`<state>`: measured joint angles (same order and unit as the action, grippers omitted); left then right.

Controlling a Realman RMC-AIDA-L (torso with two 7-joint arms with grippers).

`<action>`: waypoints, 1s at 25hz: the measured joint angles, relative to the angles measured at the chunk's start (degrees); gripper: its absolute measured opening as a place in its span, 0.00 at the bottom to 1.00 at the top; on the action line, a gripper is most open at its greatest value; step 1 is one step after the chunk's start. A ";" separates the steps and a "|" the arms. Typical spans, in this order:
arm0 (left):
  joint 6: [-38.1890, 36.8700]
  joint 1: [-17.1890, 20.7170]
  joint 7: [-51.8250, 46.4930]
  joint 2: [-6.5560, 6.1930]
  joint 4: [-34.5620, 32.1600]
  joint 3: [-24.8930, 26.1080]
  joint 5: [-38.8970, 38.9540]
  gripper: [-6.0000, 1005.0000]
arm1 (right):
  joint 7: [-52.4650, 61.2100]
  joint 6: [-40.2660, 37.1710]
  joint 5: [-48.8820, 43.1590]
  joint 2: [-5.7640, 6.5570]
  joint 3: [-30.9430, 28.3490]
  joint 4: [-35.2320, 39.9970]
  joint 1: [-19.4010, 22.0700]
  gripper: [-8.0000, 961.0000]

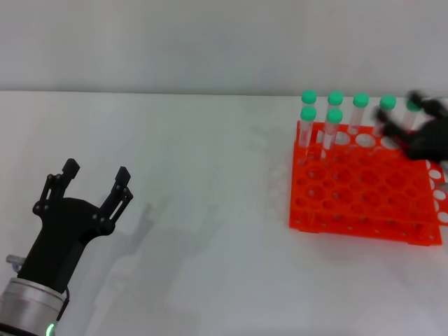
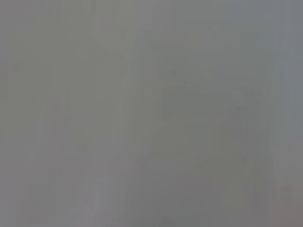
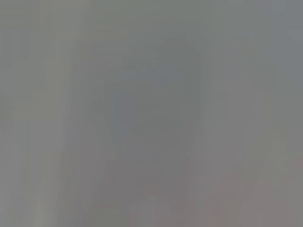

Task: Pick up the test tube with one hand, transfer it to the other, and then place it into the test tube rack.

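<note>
The orange test tube rack (image 1: pixel 364 192) stands on the white table at the right. Several green-capped test tubes (image 1: pixel 334 115) stand upright in its back rows. My right gripper (image 1: pixel 404 115) is blurred at the rack's back right corner, with its fingers spread beside the rightmost green cap (image 1: pixel 412 104), whose tube stands in line with the others. I cannot tell whether it touches that tube. My left gripper (image 1: pixel 96 178) is open and empty at the lower left, raised over the table. Both wrist views show only flat grey.
The white table (image 1: pixel 210 175) stretches between the left gripper and the rack, with a pale wall behind it. The rack's front rows of holes hold no tubes.
</note>
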<state>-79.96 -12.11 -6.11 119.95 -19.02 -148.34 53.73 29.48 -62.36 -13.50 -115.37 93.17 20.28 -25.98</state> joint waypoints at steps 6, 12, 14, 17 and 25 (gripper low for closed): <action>0.06 -0.68 -3.83 -0.06 2.29 0.06 0.02 0.86 | -10.71 -4.37 1.62 -0.41 -15.64 -6.16 3.50 0.74; 2.06 -1.69 -11.64 -0.13 5.75 0.43 1.52 0.86 | -13.37 -5.49 6.82 -0.56 -24.84 -12.49 3.51 0.74; 3.28 -2.24 -12.98 -0.15 6.59 0.43 2.37 0.86 | -13.79 -5.53 7.01 -0.62 -24.89 -13.40 3.37 0.74; 6.05 -3.32 -13.46 -0.16 6.73 0.46 5.70 0.86 | -14.76 -2.60 7.00 -0.54 -24.78 -14.15 2.03 0.74; 10.00 -6.99 -11.53 -0.11 6.78 0.51 10.46 0.87 | -18.23 -0.04 7.07 -0.83 -24.82 -14.67 0.79 0.75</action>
<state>-69.96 -19.11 -17.64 119.84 -12.24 -147.83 64.19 11.25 -62.40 -6.43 -116.20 68.35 5.61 -25.19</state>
